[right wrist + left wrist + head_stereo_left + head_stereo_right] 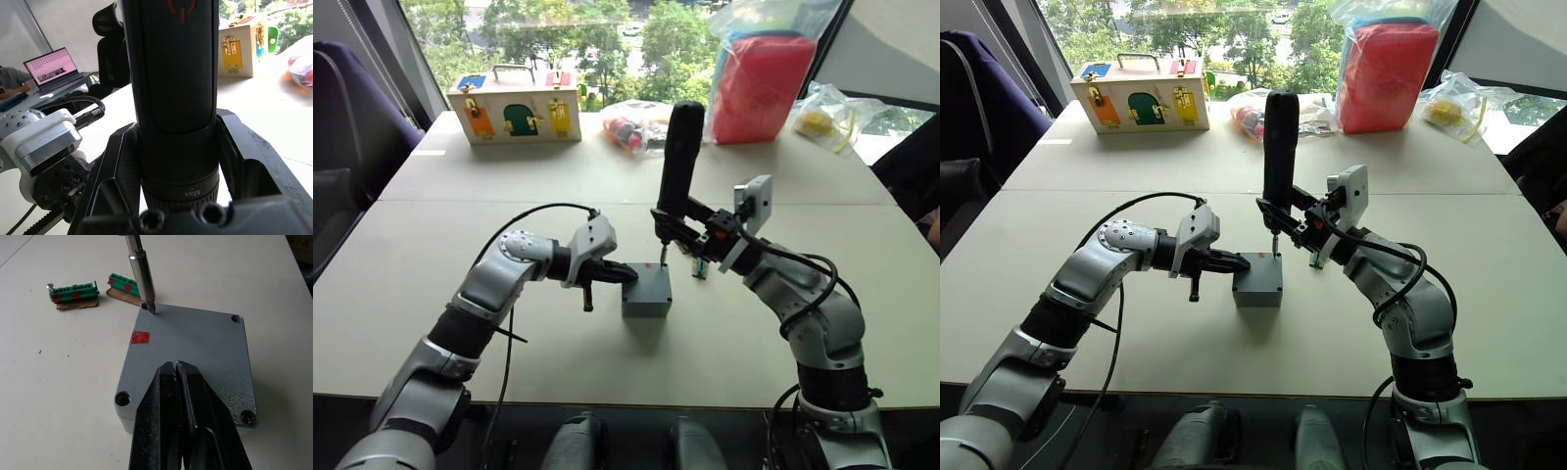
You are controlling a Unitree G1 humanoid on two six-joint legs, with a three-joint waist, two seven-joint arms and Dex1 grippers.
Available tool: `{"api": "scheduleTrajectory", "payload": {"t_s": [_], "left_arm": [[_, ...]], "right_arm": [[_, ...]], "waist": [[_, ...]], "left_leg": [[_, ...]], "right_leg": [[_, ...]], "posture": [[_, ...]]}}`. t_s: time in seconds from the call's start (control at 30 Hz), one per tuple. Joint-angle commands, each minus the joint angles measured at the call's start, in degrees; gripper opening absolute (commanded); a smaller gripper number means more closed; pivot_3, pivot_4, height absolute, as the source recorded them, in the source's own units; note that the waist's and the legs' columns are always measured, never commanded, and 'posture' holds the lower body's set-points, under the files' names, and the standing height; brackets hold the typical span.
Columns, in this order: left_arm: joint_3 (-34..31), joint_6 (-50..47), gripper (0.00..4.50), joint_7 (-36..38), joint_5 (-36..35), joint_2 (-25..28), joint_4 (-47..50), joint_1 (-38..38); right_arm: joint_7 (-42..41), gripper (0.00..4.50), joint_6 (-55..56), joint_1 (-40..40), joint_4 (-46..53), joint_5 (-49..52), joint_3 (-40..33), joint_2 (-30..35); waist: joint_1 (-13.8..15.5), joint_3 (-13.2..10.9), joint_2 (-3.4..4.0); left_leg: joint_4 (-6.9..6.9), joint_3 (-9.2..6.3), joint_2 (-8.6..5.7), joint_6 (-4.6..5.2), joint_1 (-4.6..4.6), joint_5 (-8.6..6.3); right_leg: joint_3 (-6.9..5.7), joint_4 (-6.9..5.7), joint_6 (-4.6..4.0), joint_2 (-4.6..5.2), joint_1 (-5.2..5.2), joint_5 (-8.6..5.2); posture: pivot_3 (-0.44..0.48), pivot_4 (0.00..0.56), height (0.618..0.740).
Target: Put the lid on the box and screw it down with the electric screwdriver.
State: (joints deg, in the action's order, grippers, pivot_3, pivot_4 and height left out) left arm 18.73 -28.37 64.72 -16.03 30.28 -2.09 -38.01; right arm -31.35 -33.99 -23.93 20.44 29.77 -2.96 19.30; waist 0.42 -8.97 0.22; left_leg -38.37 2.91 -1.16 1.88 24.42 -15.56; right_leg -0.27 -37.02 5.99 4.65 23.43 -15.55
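Screwdriver (pixel 679 162) upright, bit down on lid (pixel 195 347)

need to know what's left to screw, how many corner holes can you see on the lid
4 on the lid: the far one by the red mark, with the screwdriver bit just beside it, the other far corner, and two near corners either side of the left pincer.
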Motion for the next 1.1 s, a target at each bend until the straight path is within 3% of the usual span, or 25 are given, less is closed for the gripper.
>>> {"api": "scheduleTrajectory", "payload": {"t_s": [0.03, 0.47, 0.67, 1.1], "left_arm": [[-0.3, 0.3, 0.00, 0.1, 0.5, 0.0, 1.8, 0.2], [0.7, 1.1, 0.00, 0.5, 2.1, 0.0, 2.0, 1.1], [1.0, 1.3, 0.00, 0.6, 2.7, -0.2, 2.0, 1.5], [0.9, 0.4, 0.00, 0.4, 3.0, -0.3, 3.2, 3.0]], "right_arm": [[0.0, 1.74, 2.9, -0.4, 0.0, -1.0, -0.2, 0.3], [-0.4, 1.74, 3.2, 1.1, -0.7, -0.7, 0.3, 0.7], [-1.2, 1.74, 4.8, 5.4, -0.5, -3.2, 3.3, 1.2], [2.1, 1.74, 8.6, 11.1, -3.7, -8.8, 7.3, -0.4]], "waist": [[0.0, 0.0, 0.00], [0.1, 0.0, -0.02], [0.1, 0.1, -0.13], [-0.1, 0.6, -0.63]], "left_leg": [[0.00, 0.00, 0.00, 0.00, 0.00, 0.00], [-0.01, 0.00, 0.00, 0.00, -0.03, 0.00], [-0.01, -0.01, 0.00, 0.01, -0.08, -0.01], [0.15, -0.07, 0.02, 0.14, -1.07, -0.10]], "right_leg": [[0.00, 0.00, 0.00, 0.00, 0.00, 0.00], [0.00, 0.00, 0.00, 0.01, -0.04, 0.00], [0.00, 0.00, 0.00, 0.01, -0.09, 0.00], [0.03, 0.14, -0.17, 0.14, -0.99, -0.34]], "posture": [[0.000, 0.150, 0.740], [0.000, 0.150, 0.740], [0.000, 0.150, 0.740], [0.000, 0.150, 0.740]]}}
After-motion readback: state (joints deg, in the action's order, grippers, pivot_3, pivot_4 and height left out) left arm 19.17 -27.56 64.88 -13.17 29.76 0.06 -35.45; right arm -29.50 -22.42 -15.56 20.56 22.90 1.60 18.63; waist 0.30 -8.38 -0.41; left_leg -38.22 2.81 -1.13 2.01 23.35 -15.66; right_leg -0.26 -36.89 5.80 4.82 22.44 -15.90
